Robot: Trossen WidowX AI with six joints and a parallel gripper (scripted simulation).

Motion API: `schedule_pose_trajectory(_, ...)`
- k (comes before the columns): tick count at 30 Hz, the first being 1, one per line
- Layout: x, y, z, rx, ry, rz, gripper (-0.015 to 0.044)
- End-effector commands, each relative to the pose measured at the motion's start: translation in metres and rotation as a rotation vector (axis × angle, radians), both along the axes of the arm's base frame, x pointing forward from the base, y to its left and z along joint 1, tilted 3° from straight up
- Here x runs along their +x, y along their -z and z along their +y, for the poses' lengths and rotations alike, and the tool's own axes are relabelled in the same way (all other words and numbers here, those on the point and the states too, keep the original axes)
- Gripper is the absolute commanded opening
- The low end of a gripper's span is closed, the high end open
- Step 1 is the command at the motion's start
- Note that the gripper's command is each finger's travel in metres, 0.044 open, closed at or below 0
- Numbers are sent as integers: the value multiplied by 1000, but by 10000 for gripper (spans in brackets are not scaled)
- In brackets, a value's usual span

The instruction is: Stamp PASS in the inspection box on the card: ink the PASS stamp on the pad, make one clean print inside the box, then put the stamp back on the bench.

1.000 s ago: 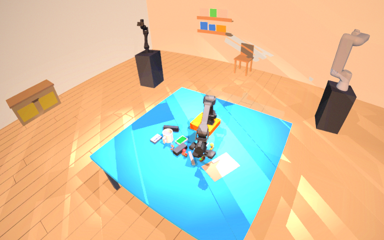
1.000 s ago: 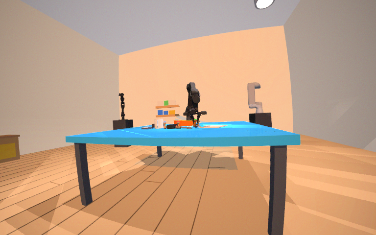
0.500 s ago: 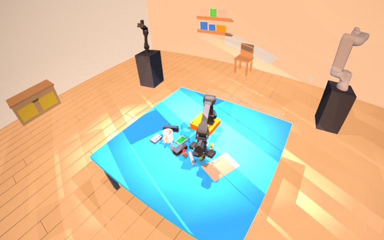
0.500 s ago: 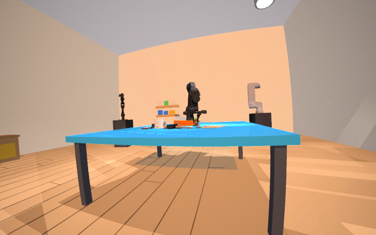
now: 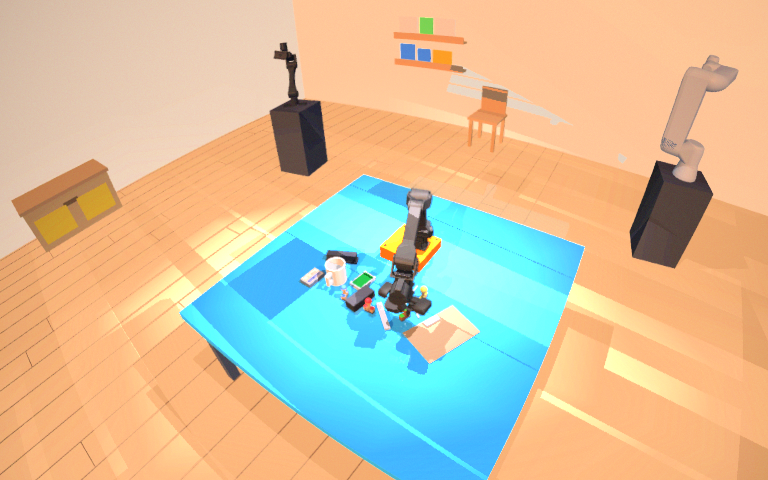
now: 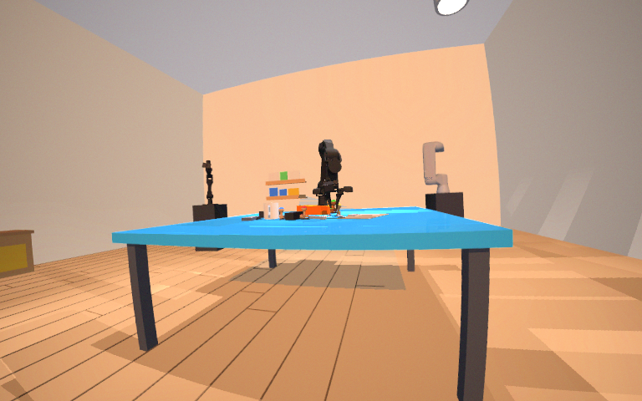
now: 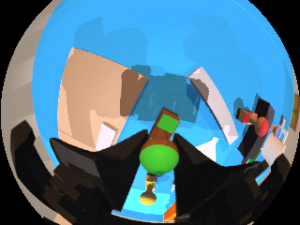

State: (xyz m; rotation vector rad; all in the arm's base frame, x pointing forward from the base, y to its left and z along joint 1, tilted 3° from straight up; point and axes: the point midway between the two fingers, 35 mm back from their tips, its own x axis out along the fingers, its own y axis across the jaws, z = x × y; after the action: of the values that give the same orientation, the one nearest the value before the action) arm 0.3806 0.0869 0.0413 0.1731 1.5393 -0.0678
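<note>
My gripper (image 5: pixel 404 309) (image 7: pixel 160 135) is shut on the green-knobbed stamp (image 7: pixel 159 159) (image 5: pixel 403 316), which has a brown body and a green patch on its side. The fingers close around it from both sides; its underside is hidden, and I cannot tell whether it touches the table. The tan card (image 5: pixel 433 345) (image 7: pixel 86 89) lies beside the gripper, with a small white piece (image 5: pixel 431 321) (image 7: pixel 106 136) on it. I cannot make out a printed box. A green pad (image 5: pixel 362 279) in a pale frame lies on the other side, near the mug.
A pale strip (image 5: pixel 384 315) (image 7: pixel 215 104) lies close beside the gripper. A yellow stamp (image 5: pixel 423 292) (image 7: pixel 148 198) and a red stamp (image 5: pixel 368 305) (image 7: pixel 262 127) are nearby. A black block (image 5: pixel 360 298), the white mug (image 5: pixel 335 271) (image 6: pixel 271 210) and a small flat box (image 5: pixel 311 276) are farther off.
</note>
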Motion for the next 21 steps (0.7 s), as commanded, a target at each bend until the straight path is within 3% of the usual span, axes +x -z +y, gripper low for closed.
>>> schedule_pose_trajectory(1, 0, -3, 0, 3, -4, 0, 0)
schedule_pose_trajectory(21, 0, -13, 0, 5, -4, -1, 0)
